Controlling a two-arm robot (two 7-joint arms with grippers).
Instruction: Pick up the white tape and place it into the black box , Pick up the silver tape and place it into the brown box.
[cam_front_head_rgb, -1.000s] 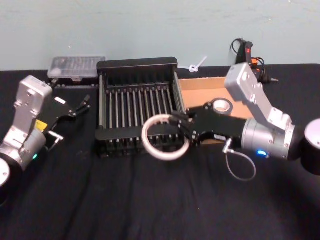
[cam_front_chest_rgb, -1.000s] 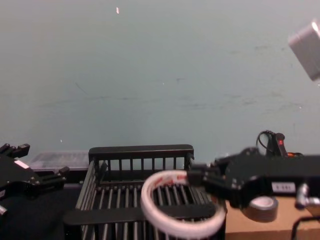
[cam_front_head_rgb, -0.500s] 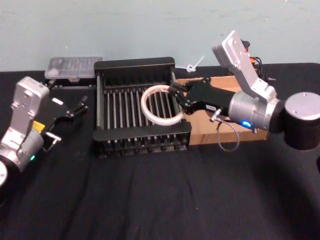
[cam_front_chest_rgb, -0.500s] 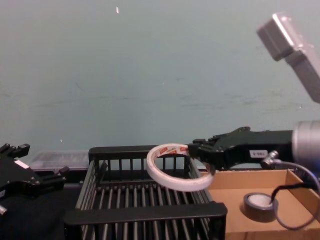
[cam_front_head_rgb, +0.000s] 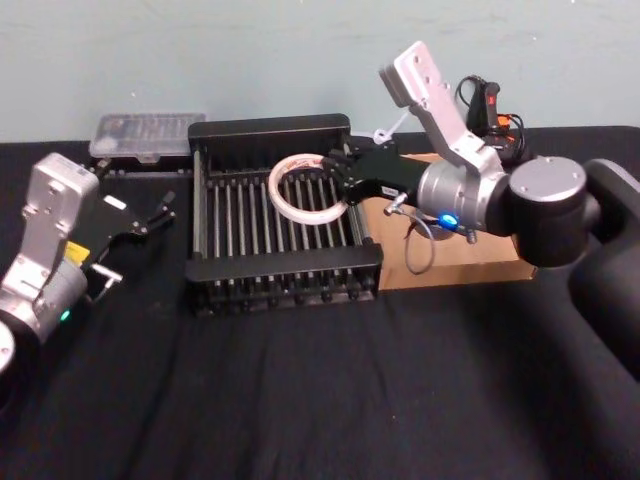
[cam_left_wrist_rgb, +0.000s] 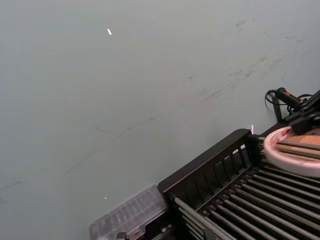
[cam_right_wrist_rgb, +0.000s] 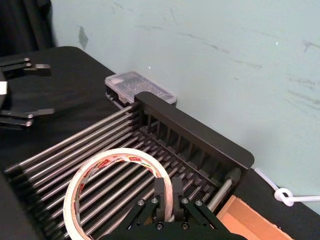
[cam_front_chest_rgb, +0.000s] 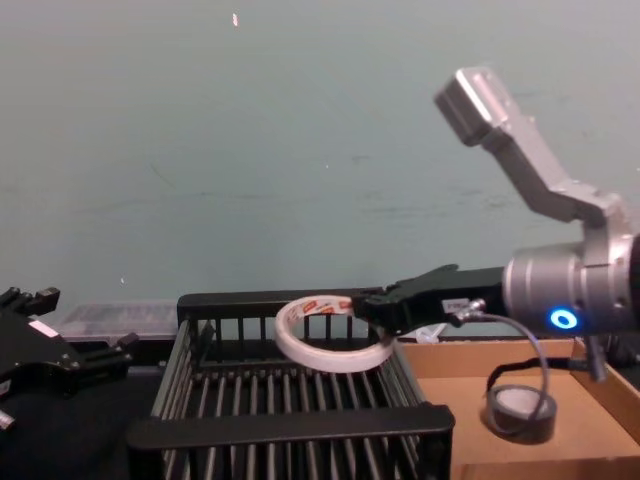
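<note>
Left pincer (cam_front_head_rgb: 160, 212) idle near the worktop's (cam_front_head_rgb: 300, 400) left edge, fingers spread, holding nothing. Black box (cam_front_head_rgb: 283, 285) at the back centre; brown box (cam_front_head_rgb: 500, 265) touching its right side, silver tape (cam_front_chest_rgb: 519, 410) lying flat inside. Right pincer (cam_right_wrist_rgb: 167, 196) clamped on the white tape's (cam_right_wrist_rgb: 95, 172) rim, holding the ring tilted above the black box's bars, toward its far right corner.

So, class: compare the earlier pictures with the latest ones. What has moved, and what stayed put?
The right gripper, shut on the wide white tape ring, carried it from the black slatted crate's near edge to above its far half. The left gripper, grey-silver tape roll and brown cardboard tray stayed put.
</note>
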